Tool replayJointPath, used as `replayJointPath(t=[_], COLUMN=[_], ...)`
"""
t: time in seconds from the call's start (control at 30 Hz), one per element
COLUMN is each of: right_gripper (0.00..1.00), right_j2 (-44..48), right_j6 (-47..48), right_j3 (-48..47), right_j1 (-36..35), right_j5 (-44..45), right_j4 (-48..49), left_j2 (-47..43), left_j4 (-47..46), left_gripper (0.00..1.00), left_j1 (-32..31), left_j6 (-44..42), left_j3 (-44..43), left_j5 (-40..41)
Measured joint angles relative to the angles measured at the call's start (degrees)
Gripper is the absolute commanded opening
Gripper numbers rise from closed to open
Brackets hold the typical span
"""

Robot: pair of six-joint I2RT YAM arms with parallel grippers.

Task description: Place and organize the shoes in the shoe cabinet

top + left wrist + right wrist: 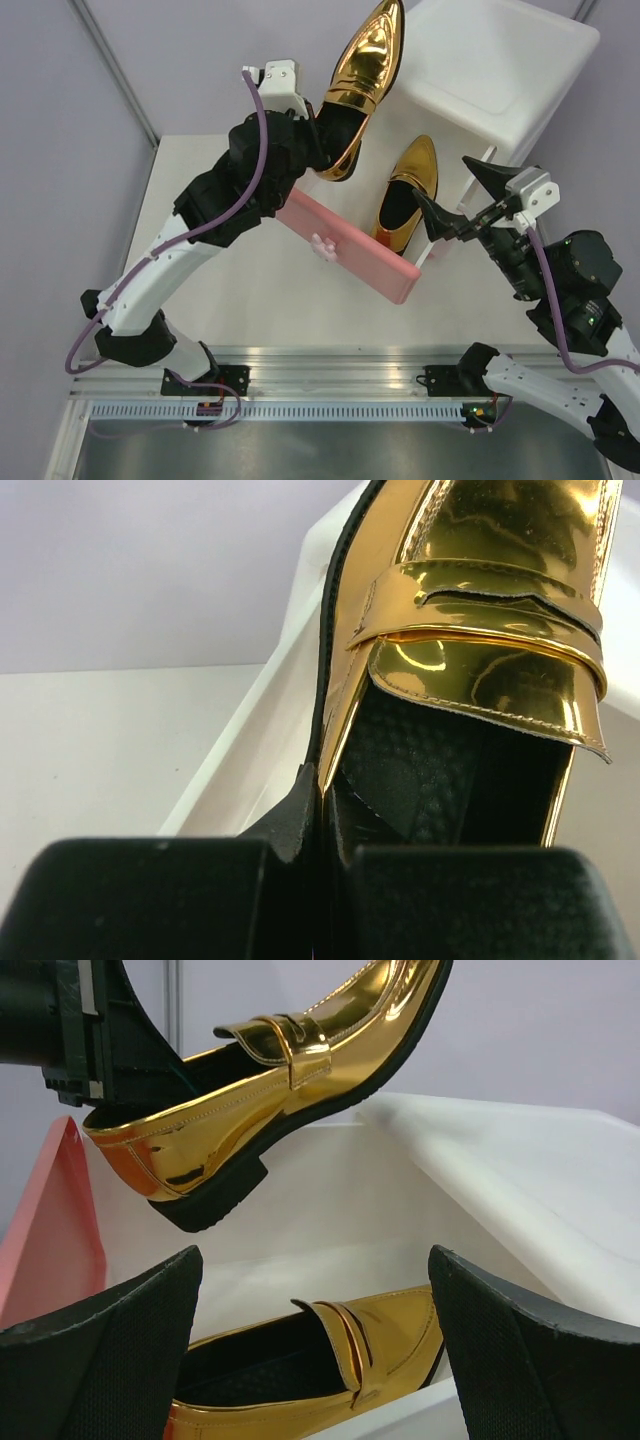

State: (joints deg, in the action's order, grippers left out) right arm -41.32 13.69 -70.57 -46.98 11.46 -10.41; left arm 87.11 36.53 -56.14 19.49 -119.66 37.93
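Observation:
The white shoe cabinet (500,70) stands at the back right with its pink-fronted drawer (350,252) pulled out. One gold shoe (408,195) lies in the open drawer; it also shows in the right wrist view (330,1370). My left gripper (322,135) is shut on the heel side wall of the second gold shoe (365,65) and holds it in the air above the drawer, toe towards the back; the shoe also shows in the left wrist view (480,630) and the right wrist view (270,1080). My right gripper (462,195) is open and empty over the drawer's right side. The green shoes are out of view.
The white tabletop (240,290) lies left of the drawer. A metal rail (330,365) with the arm bases runs along the near edge. Grey walls stand on both sides.

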Motion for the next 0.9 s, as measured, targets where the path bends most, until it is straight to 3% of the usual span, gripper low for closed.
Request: replayJointPath(t=[0.43,0.9], right_gripper=[0.98,0.95], right_j2=[-1.7,-19.8], right_j6=[1.7,11.8], right_j3=[-0.2,-14.5], right_j1=[0.0,0.0], right_j5=[-0.3,-6.3], right_j4=[0.4,1.7], left_j2=[1.8,2.9], left_j4=[3.2,4.7], left_gripper=[0.02,0.02], left_j1=[-0.3,-1.0], left_j6=[-1.1,-3.9], left_j3=[0.0,0.0], left_j5=[7.0,7.0])
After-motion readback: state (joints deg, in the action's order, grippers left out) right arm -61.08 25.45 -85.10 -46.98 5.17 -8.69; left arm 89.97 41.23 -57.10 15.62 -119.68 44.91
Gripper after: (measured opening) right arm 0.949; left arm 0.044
